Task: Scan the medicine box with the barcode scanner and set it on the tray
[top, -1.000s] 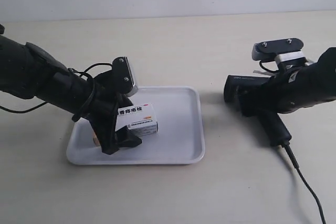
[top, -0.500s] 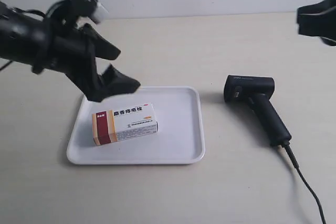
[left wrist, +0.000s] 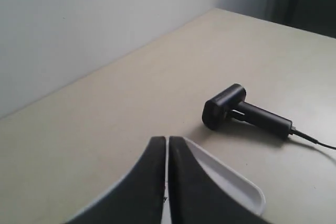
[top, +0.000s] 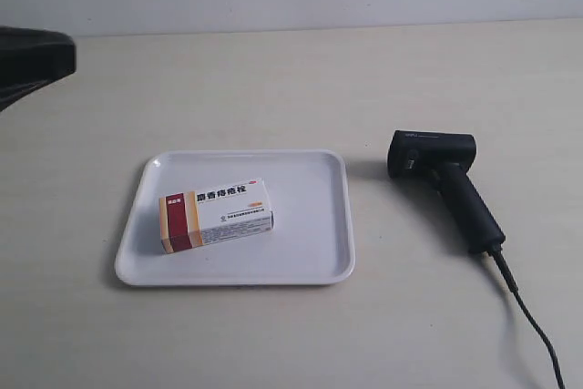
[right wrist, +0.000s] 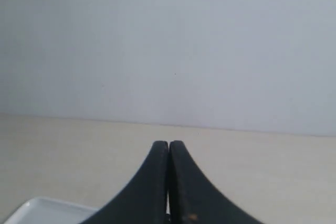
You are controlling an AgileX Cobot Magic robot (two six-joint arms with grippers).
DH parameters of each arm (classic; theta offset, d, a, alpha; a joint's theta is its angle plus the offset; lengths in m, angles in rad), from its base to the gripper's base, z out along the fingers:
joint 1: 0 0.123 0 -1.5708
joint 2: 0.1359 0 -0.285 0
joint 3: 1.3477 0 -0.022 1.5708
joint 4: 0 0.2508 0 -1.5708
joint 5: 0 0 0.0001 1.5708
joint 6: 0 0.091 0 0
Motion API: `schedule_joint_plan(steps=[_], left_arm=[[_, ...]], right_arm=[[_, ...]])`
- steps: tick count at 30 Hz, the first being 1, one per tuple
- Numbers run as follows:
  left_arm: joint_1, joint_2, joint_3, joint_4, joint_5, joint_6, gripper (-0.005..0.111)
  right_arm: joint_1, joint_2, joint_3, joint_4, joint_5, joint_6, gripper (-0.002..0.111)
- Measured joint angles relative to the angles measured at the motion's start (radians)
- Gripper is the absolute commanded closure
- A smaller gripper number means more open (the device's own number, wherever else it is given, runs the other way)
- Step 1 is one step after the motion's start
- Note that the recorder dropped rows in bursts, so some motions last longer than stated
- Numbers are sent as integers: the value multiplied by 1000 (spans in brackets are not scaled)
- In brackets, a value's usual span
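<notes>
The medicine box (top: 217, 214), white with a dark red and tan band, lies flat inside the white tray (top: 310, 225). To the tray's right the black barcode scanner (top: 444, 181) rests on the table, its cable trailing toward the front. Only a dark piece of the arm at the exterior view's left (top: 32, 59) shows at the frame edge. My left gripper (left wrist: 167, 141) is shut and empty, high above the tray (left wrist: 239, 184), with the scanner (left wrist: 242, 112) beyond it. My right gripper (right wrist: 168, 144) is shut and empty, facing the wall; a tray corner (right wrist: 37, 211) shows below it.
The beige table (top: 273, 88) stretches back to a pale wall. The scanner's black cable (top: 533, 325) runs to the front right corner of the exterior view.
Both arms have pulled away and up from the table, the right one leaving the exterior view entirely. The box stays on the tray and the scanner on the table. Both grippers have shut.
</notes>
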Motion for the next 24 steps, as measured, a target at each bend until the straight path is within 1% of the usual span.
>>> schedule_joint_plan(steps=[3, 6, 9, 15, 17, 20, 22, 24], left_arm=[[2, -162, 110, -17, -6, 0, 103], [2, -286, 179, -21, 48, 1, 103], [2, -376, 220, -21, 103, 3, 103], [2, -477, 245, -15, 135, 33, 103], [2, -502, 253, -15, 88, 58, 103], [20, -581, 308, -57, -75, 68, 103], [57, -658, 366, -122, -213, 58, 103], [111, -733, 423, -180, -321, 47, 103]], right_arm=[[0, -37, 0, 0, 0, 0, 108], [0, -56, 0, 0, 0, 0, 108], [0, -64, 0, 0, 0, 0, 108], [0, -65, 0, 0, 0, 0, 108], [0, -65, 0, 0, 0, 0, 108], [0, -65, 0, 0, 0, 0, 108], [0, -65, 0, 2, 0, 0, 108], [0, -65, 0, 2, 2, 0, 108]])
